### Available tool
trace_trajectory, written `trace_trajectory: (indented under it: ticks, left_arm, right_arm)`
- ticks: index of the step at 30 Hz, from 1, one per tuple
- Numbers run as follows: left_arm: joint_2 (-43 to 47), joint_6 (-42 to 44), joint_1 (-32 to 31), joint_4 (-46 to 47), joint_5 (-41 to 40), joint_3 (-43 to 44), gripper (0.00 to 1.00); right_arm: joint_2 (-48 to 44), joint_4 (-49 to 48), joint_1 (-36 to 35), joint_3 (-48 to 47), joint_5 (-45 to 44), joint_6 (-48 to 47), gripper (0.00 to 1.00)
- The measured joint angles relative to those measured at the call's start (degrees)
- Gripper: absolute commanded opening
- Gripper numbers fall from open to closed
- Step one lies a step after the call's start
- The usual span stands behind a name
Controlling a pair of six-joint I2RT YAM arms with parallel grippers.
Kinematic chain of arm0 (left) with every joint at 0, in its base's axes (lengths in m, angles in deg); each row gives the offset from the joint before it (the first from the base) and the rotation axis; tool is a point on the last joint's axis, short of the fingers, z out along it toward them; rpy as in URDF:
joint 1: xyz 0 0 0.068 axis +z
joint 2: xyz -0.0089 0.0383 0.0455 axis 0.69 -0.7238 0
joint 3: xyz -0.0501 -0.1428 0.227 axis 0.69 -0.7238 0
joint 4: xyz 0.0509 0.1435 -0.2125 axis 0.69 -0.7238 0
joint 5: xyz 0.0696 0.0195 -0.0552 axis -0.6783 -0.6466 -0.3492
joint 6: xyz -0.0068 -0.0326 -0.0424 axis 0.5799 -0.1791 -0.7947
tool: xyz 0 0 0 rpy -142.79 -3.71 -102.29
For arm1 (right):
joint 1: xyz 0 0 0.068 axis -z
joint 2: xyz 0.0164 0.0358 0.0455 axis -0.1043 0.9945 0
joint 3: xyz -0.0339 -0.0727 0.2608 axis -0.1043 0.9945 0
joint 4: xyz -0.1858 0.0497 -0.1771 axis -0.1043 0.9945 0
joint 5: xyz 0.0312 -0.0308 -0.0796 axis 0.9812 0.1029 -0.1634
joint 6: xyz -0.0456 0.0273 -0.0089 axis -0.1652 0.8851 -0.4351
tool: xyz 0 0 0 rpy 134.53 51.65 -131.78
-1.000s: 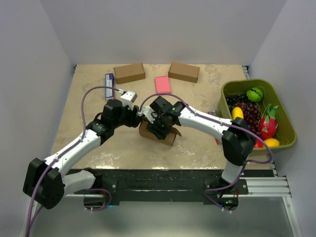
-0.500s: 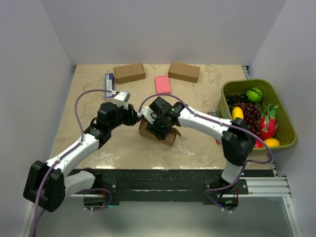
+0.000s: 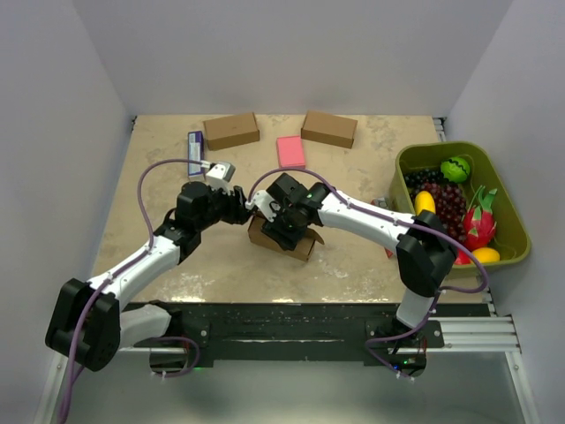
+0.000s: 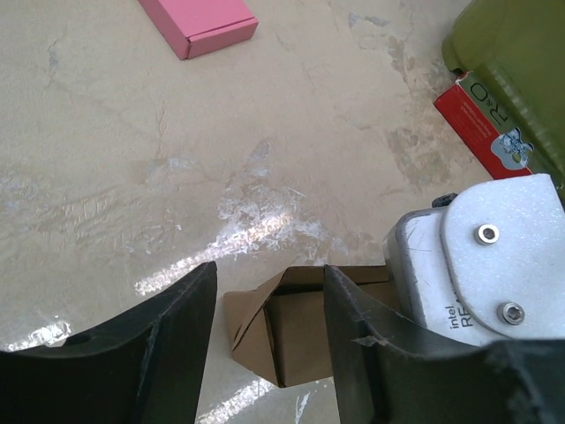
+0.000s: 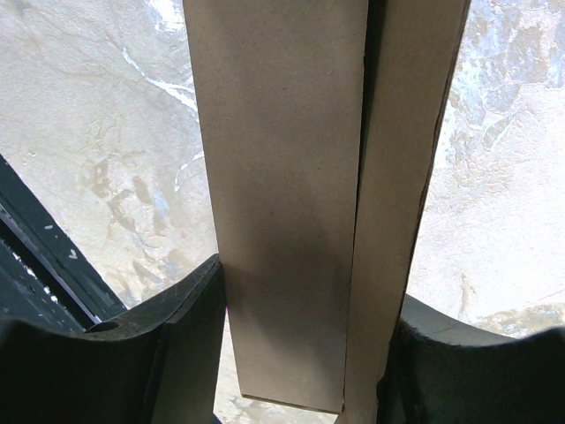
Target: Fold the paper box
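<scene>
The paper box (image 3: 284,238) is a brown cardboard box, partly folded, standing on the table's middle. My right gripper (image 3: 288,221) comes down on it from above and is shut on it. In the right wrist view both fingers (image 5: 190,327) press the box's long panels (image 5: 282,203). My left gripper (image 3: 246,210) is at the box's left end and open. In the left wrist view the box's end (image 4: 296,331), with a slanted side flap, shows between the spread fingers (image 4: 168,353). The left finger stands clear of the box. The right gripper (image 5: 305,291) hides the box's top from above.
Two closed brown boxes (image 3: 231,131) (image 3: 328,129) and a small pink box (image 3: 290,151) lie at the back. A blue strip (image 3: 195,152) lies back left. A green bin (image 3: 516,225) of toy fruit stands at the right, with a red carton (image 4: 481,124) beside it.
My left arm drew slightly left of the box's end, then came partway back. The right gripper and the box have not moved.
</scene>
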Motion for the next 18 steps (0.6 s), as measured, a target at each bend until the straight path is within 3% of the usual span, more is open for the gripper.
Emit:
trace_trajectory:
  ticks: [11, 18]
  left_arm:
    - [-1.6, 0.0, 0.0, -0.2, 0.4, 0.0, 0.40]
    - [-1.6, -0.3, 0.0, -0.4, 0.5, -0.4, 0.22]
  right_arm:
    - [0.0, 0.0, 0.0, 0.0, 0.0, 0.0, 0.41]
    - [0.0, 0.0, 0.0, 0.0, 0.0, 0.0, 0.40]
